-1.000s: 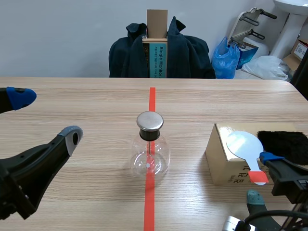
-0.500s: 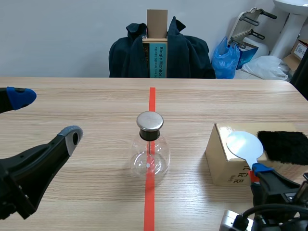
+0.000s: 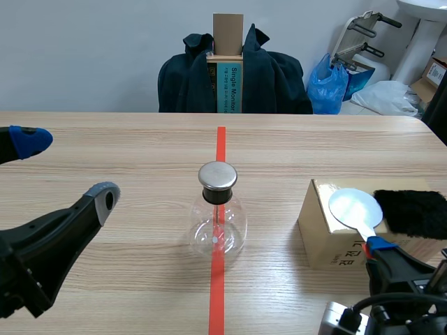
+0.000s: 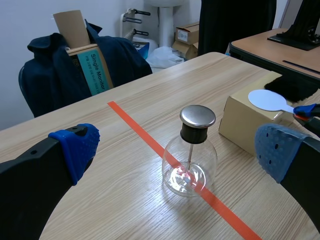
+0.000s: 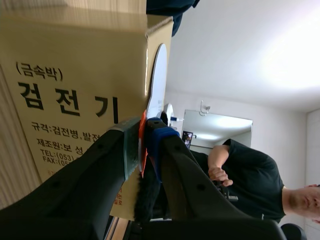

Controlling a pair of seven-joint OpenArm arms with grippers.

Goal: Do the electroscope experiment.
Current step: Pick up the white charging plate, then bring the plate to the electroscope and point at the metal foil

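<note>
A glass electroscope flask (image 3: 217, 213) with a metal cap stands on the red tape line at the table's middle. At the right, a white round paddle (image 3: 355, 208) lies on top of a tan cardboard box (image 3: 323, 234), its red handle sticking out over the near edge. My right gripper (image 3: 380, 248) is shut on that handle; in the right wrist view the gripper (image 5: 143, 145) pinches the handle beside the box (image 5: 75, 75). A black fur cloth (image 3: 413, 211) lies on top of the box. My left gripper (image 3: 68, 167) hangs open at the left, well short of the flask (image 4: 192, 150).
Behind the table's far edge a chair draped in a dark jacket (image 3: 279, 80) holds an upright carton (image 3: 228, 66). A blue bag (image 3: 328, 87) and white bags lie on the floor at the back right. A person in a black shirt (image 5: 245, 175) stands off to the right.
My right gripper's fingers, apart a second ago, have closed on the paddle's red handle, and the gripper has shifted slightly left. The left arm and the flask have not moved.
</note>
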